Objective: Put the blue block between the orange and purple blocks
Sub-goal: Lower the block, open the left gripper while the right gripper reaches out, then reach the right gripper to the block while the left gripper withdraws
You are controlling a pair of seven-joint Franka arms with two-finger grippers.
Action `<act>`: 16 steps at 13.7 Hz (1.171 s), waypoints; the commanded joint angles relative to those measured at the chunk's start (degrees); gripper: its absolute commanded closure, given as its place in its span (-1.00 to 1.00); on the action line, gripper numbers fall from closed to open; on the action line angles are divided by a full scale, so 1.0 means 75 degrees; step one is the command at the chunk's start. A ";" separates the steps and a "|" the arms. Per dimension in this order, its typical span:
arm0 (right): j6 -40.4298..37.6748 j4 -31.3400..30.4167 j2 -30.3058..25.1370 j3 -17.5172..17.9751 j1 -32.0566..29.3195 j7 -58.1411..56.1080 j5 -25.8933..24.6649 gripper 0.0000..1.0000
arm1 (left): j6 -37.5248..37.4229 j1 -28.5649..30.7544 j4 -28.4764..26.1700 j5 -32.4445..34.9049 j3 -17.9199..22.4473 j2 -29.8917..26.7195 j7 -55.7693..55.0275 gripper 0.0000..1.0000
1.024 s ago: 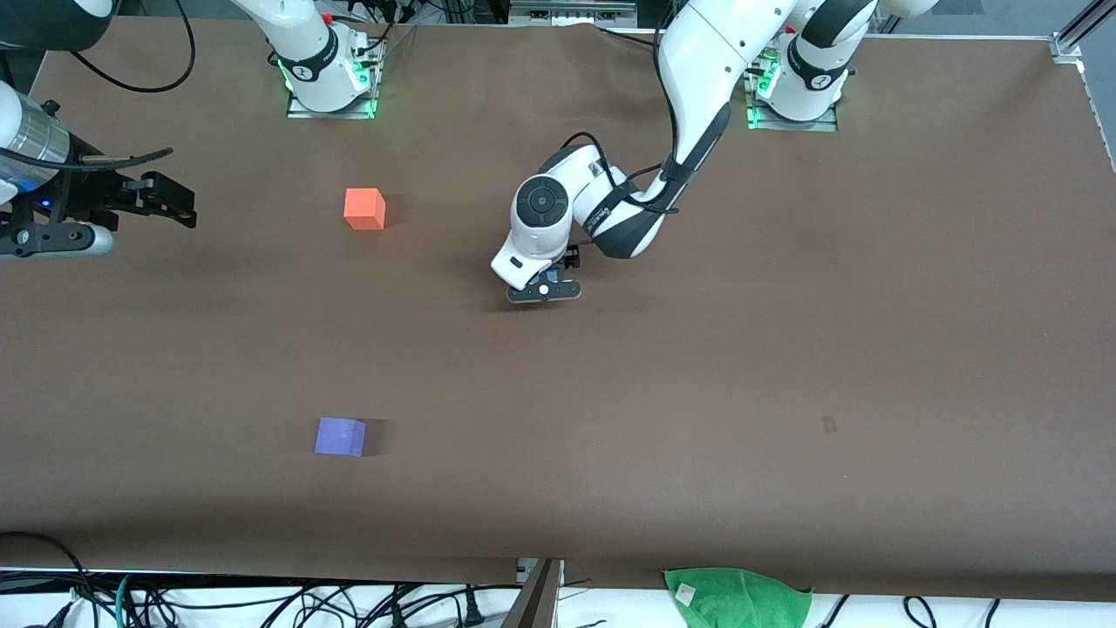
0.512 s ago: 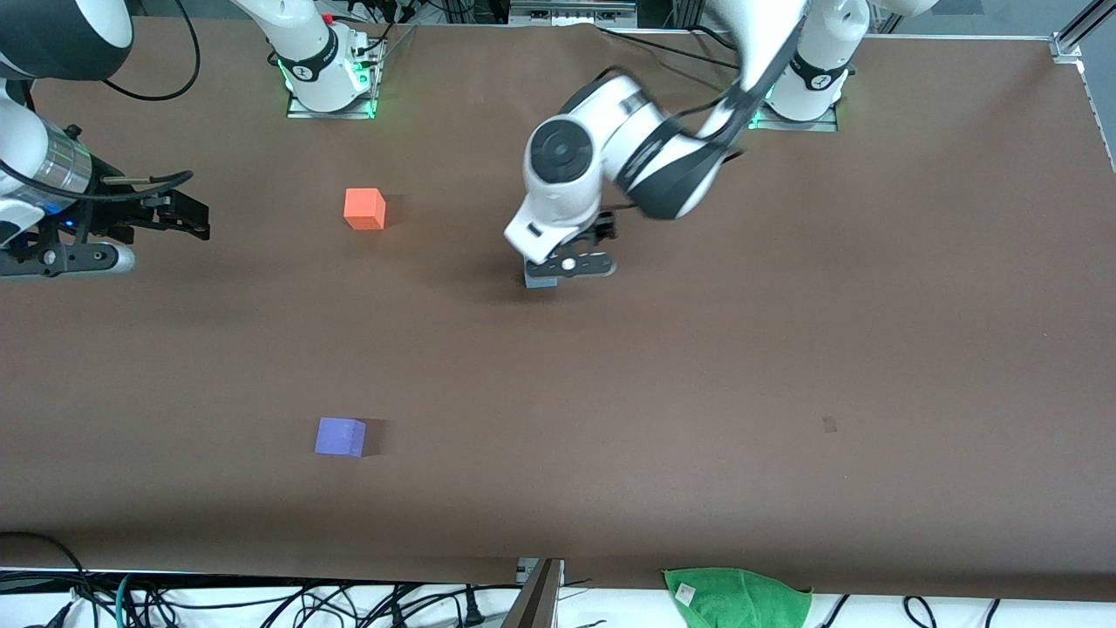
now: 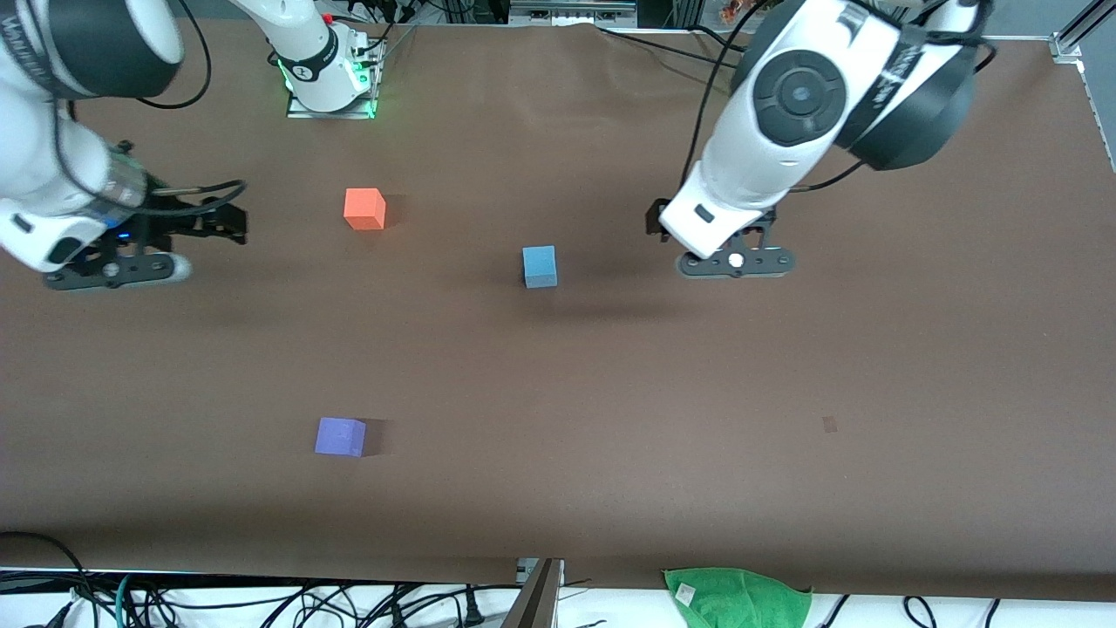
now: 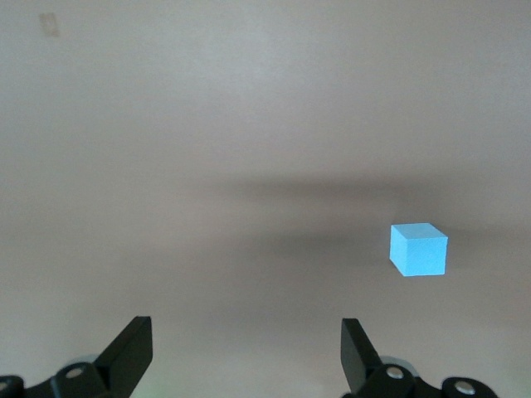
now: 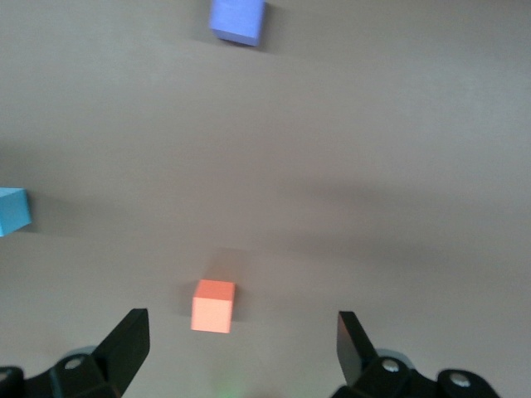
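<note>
The blue block sits alone on the brown table, toward the left arm's end from the orange block and a little nearer the front camera. The purple block lies much nearer the front camera than the orange one. My left gripper is open and empty, raised over bare table toward the left arm's end from the blue block, which shows in the left wrist view. My right gripper is open and empty, up over the right arm's end of the table. The right wrist view shows the orange block, the purple block and the blue block.
A green cloth lies off the table's edge nearest the front camera. A small dark mark is on the table toward the left arm's end. Cables hang along the near edge.
My left gripper has let go of the blue block, risen and swung toward the left arm's end. The block now stands uncovered on the table. My right gripper has shifted slightly toward the orange block.
</note>
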 commanded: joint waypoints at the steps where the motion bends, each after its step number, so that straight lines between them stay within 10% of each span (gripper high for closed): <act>1: 0.0153 0.0098 0.0104 0.0001 0.0713 0.1040 0.0058 -1.00 | -0.0431 0.0442 -0.0228 0.0112 -0.0038 -0.0591 0.0667 -1.00; 16: 0.3515 0.0086 0.2564 -0.0010 0.3516 0.4240 0.0773 -1.00 | -0.0926 0.3818 -0.0380 0.0135 -0.0014 -0.1365 0.4864 -1.00</act>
